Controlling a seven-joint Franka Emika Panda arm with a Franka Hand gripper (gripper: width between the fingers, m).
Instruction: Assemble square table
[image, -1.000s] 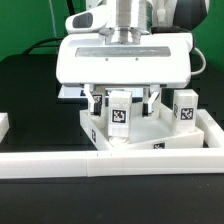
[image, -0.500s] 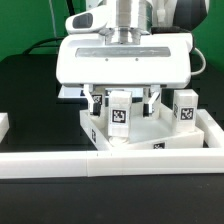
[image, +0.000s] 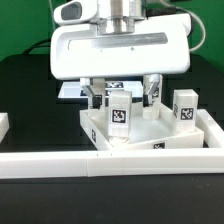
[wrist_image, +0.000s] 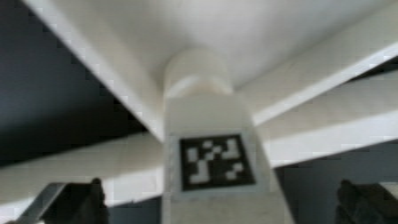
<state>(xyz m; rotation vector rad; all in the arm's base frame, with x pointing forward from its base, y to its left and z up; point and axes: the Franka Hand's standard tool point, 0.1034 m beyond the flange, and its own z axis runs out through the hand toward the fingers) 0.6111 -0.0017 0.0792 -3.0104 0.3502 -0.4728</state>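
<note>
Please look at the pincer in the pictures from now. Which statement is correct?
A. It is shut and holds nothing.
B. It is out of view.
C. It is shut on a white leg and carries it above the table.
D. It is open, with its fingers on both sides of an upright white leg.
D: the pincer stands open, its dark fingers apart on either side of the upright white leg, which stands on the square table top.

No readable words, brands or numbers anywhere.
Only black-and-white square tags: on the upright white leg (image: 118, 118) at centre, shown close in the wrist view (wrist_image: 214, 160), on a second leg (image: 184, 108) toward the exterior view's right, and on the table top's rim (image: 158, 146).
</note>
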